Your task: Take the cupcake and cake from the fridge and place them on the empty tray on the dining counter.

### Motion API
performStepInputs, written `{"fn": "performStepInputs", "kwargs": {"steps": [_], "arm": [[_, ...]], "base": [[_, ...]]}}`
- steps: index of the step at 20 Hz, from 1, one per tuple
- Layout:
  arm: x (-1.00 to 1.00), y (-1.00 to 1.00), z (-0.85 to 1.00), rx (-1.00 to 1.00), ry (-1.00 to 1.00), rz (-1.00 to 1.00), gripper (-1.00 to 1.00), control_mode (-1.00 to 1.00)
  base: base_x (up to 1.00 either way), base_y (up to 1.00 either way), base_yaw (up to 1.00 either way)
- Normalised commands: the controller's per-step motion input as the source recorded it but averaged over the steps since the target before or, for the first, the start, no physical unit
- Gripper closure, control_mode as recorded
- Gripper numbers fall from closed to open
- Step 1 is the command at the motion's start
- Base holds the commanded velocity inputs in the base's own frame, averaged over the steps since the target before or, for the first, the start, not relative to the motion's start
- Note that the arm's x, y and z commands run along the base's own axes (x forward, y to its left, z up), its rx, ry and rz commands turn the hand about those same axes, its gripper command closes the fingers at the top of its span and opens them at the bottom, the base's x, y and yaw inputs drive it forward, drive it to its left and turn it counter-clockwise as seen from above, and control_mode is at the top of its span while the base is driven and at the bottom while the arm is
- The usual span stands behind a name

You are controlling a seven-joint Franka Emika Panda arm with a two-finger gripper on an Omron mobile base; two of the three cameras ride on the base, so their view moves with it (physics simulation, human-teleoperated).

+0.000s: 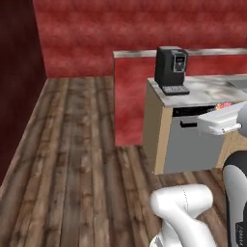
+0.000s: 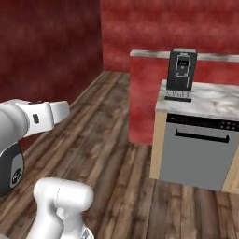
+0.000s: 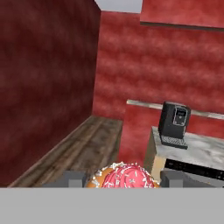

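Carrying the cupcake [image 3: 127, 177] away from the fridge looks like the current step: the gripper [image 3: 122, 180] has its jaws pinched on it, pink-red sprinkled frosting showing between the fingertips. Ahead stands a black coffee machine [image 3: 174, 124] on marble. Next, finding the empty tray.

Sprinkle-speckled cupcake [image 3: 126, 177] frosting; wood-plank floor [image 1: 72, 159].

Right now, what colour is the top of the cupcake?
Pink-red frosting with white sprinkles on the cupcake, seen best in the hand view.
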Motion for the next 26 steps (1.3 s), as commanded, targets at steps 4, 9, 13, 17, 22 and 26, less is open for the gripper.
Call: {"fn": "performStepInputs", "kwargs": {"steps": [4, 9, 13, 17, 22, 26], "arm": [[0.0, 0.0, 0.0, 0.0, 0.0, 0.0, 1.0, 1.0], [0.0, 0.0, 0.0, 0.0, 0.0, 0.0, 1.0, 1.0], [0.0, 0.0, 0.0, 0.0, 0.0, 0.0, 1.0, 1.0], [0.0, 0.0, 0.0, 0.0, 0.0, 0.0, 1.0, 1.0], [0.0, 0.0, 0.0, 0.0, 0.0, 0.0, 1.0, 1.0], [0.0, 0.0, 0.0, 0.0, 0.0, 0.0, 1.0, 1.0]], "base": [[1.0, 1.0, 0.0], [1.0, 1.0, -0.03], [1.0, 1.0, -0.22], [1.0, 1.0, -0.29], [1.0, 0.85, -0.32], [1.0, 0.6, -0.3]]}}
